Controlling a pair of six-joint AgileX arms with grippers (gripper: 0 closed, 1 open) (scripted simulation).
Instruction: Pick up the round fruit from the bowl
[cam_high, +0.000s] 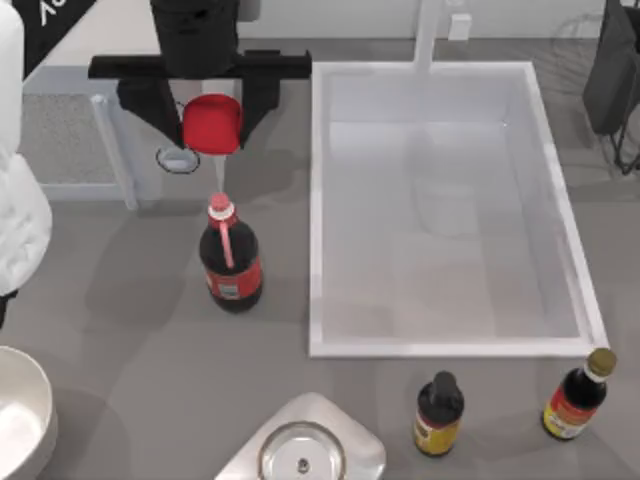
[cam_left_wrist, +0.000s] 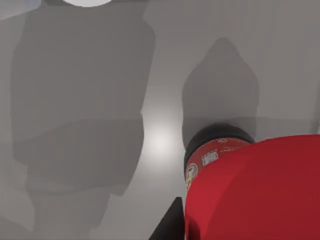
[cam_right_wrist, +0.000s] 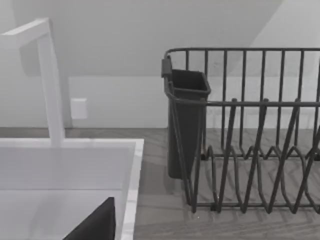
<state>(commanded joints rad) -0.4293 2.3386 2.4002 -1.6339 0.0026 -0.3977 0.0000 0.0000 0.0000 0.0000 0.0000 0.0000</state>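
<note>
The round fruit (cam_high: 211, 123), bright red and glossy, hangs above the counter at the back left, with my left gripper (cam_high: 205, 112) shut on it between its black fingers. In the left wrist view the fruit (cam_left_wrist: 255, 195) looms large, with the cola bottle (cam_left_wrist: 215, 150) directly below it. The white bowl (cam_high: 22, 400) sits at the front left corner, cut by the frame edge, far from the gripper. My right arm stays parked by the sink; one dark fingertip (cam_right_wrist: 97, 225) shows in its wrist view.
A cola bottle (cam_high: 230, 265) stands just in front of the held fruit. A big white sink (cam_high: 450, 345) with a faucet (cam_high: 430, 35) fills the right. Two small sauce bottles (cam_high: 438, 413) (cam_high: 577, 395) and a metal disc (cam_high: 302, 455) on a plate line the front. A dish rack (cam_right_wrist: 250, 130) stands beyond the sink.
</note>
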